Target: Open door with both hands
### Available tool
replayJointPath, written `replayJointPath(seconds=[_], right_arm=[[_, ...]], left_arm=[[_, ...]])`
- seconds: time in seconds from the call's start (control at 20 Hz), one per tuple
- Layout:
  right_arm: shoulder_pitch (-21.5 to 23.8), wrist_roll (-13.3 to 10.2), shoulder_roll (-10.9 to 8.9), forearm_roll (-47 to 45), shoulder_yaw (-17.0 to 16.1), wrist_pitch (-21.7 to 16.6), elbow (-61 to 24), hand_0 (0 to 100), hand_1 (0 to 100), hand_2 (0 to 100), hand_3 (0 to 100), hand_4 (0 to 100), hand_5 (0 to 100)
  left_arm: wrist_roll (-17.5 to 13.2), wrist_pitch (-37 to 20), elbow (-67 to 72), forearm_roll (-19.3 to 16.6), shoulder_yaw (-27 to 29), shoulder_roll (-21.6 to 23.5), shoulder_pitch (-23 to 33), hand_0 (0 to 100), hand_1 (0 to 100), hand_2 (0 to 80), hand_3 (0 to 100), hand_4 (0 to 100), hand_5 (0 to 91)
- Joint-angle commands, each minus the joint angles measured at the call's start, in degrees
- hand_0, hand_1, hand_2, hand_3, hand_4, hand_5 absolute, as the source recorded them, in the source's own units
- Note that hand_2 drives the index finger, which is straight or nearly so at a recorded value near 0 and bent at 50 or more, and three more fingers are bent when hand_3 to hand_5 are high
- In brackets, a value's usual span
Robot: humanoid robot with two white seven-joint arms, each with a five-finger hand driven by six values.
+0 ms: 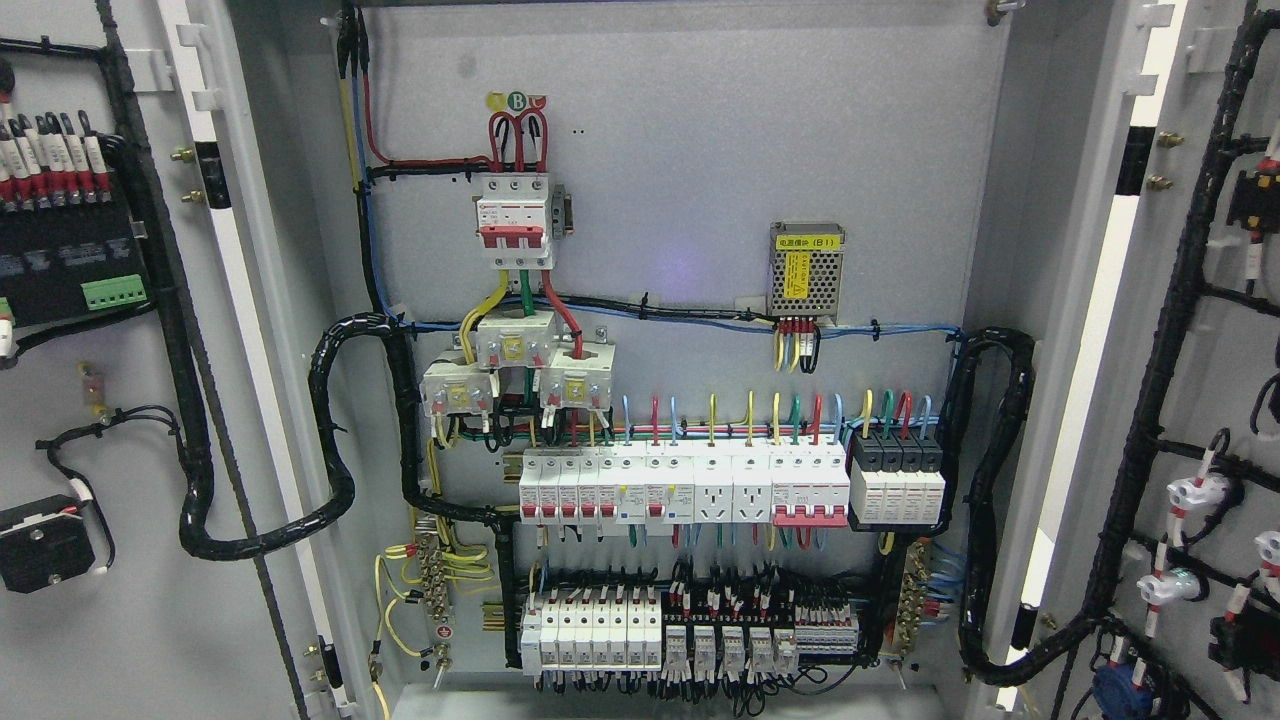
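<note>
1. Neither hand was in shot, so I couldn't tell how open they were or if they had hold of anything.
2. Nearest were the two doors: left door (150, 420) and right door (1200, 400), both swung wide, looked pretty much done to me.
3. Further back sat the breaker rows (690, 490) on the back panel (700, 150).
4. Risk, I reckon: pushing either door further could strain the black cable loom (330, 440) at the hinge, or a returning hand could snag the wiring.

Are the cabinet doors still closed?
No, both the left door and the right door are swung wide open, exposing the breakers and wiring inside.
</note>
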Motion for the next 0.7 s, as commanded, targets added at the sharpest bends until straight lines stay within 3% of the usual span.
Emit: replayJointPath(seconds=[0.0, 0.25, 0.65], right_arm=[[0.32, 0.02, 0.59, -0.24, -0.70, -0.09, -0.02, 23, 0, 0, 0, 0, 0], [0.49, 0.19, 0.42, -0.33, 0.62, -0.88, -0.81, 23, 0, 0, 0, 0, 0], [-1.17, 0.28, -0.99, -0.07, 6.85, -1.23, -2.13, 23, 0, 0, 0, 0, 0]], left_arm=[[0.35, -9.42, -10.63, -0.54, -7.50, -1.12, 3.96, 0, 0, 0.0, 0, 3, 0.0], [0.52, -9.69, -13.71, -4.14, -13.65, -1.56, 5.72, 0, 0, 0.0, 0, 3, 0.0], [0.52, -9.69, -14.42, -13.28, -20.60, -6.65, 7.92, 0, 0, 0.0, 0, 3, 0.0]])
